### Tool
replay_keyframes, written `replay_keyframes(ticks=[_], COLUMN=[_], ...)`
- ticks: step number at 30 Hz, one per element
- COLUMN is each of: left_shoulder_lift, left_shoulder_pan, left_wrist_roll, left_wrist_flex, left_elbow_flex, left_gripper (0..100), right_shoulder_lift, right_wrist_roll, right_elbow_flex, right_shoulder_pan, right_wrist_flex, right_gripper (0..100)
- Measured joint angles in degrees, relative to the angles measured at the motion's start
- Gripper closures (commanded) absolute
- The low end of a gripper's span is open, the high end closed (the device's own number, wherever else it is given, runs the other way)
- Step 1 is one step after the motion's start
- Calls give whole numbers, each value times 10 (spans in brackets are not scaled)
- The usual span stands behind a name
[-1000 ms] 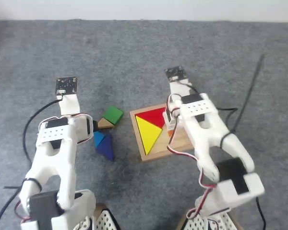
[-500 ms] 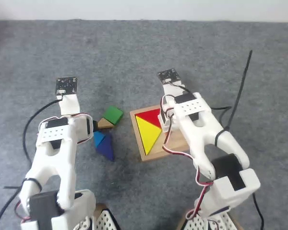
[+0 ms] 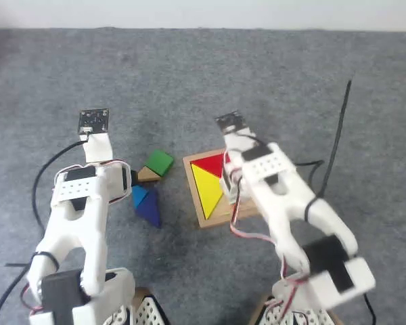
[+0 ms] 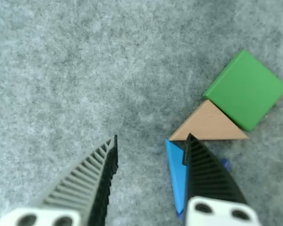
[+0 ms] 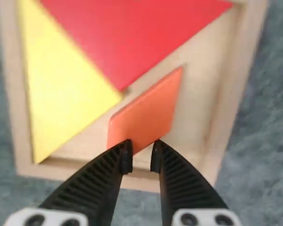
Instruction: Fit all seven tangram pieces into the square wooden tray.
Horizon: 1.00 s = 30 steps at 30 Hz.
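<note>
The square wooden tray point(image 3: 204, 221) holds a red triangle point(image 3: 213, 164) and a yellow triangle point(image 3: 206, 186). In the right wrist view an orange parallelogram point(image 5: 146, 113) is in the tray point(image 5: 236, 94), a little apart from the red triangle point(image 5: 132, 33) and the yellow triangle point(image 5: 61, 89). My right gripper point(image 5: 140, 156) is slightly open, its tips at the orange piece's near edge. To the tray's left lie a green square point(image 3: 159, 161), a tan triangle point(image 3: 147, 174), a light blue triangle point(image 3: 139, 195) and a dark blue piece point(image 3: 149, 208). My left gripper point(image 4: 151, 150) is open, one finger over the light blue triangle point(image 4: 175, 174).
Grey carpet covers the whole table. My right arm point(image 3: 277, 183) hangs over the tray's right half and hides it from above. A black cable point(image 3: 338, 135) runs on the right. Open carpet lies beyond the pieces and the tray.
My right arm has moved slightly back toward me over the tray. The left arm and the loose pieces have not moved.
</note>
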Motion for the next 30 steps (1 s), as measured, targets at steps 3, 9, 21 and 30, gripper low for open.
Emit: replay_keyframes(ticks=[3,9,21,30], left_shoulder_lift=[0,0,0,0], left_shoulder_pan=[0,0,0,0], left_wrist_roll=[0,0,0,0], left_wrist_flex=[0,0,0,0], left_elbow_flex=[0,0,0,0], left_gripper=[777,777,777,777], right_shoulder_lift=[-25,-8,-112,-95], right_wrist_roll=[4,4,5,31], right_elbow_flex=[21,22,49,51], right_shoulder_pan=[-33,-69,-6,0], right_wrist_flex=[-28,-61,-64,-81], right_gripper=[909,908,908,908])
